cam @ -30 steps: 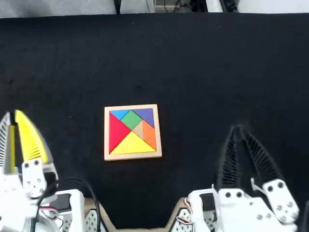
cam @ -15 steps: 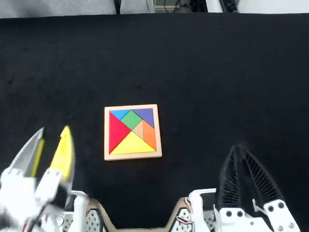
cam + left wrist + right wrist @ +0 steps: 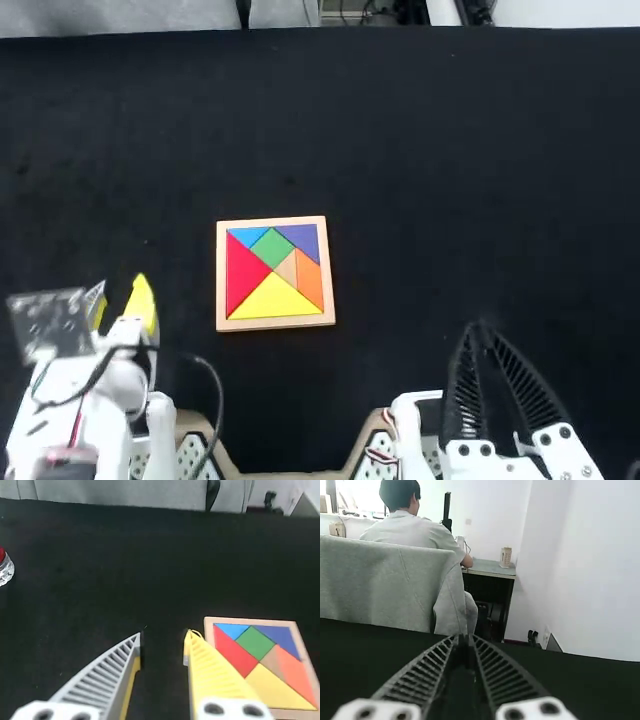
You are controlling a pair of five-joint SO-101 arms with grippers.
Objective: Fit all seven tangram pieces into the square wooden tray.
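Tray (image 3: 219, 270) sits mid-way across the table (image 3: 450, 150), all seven pieces (image 3: 272, 278) apparently seated flush inside it. Left gripper (image 3: 164, 635) stands just beside the tray, fingers parted, holding nothing. Right gripper (image 3: 465, 639), well apart from the tray, is closed and empty.

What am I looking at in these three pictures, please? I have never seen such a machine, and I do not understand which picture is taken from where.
These are two small robot arms at a black table. One picture looks down from a fixed camera above. The other two come from a camera on each arm's wrist. On the table lies a square wooden tray with seven coloured pieces fitted inside. The left gripper is open beside the tray and holds nothing. The right gripper is shut and empty.
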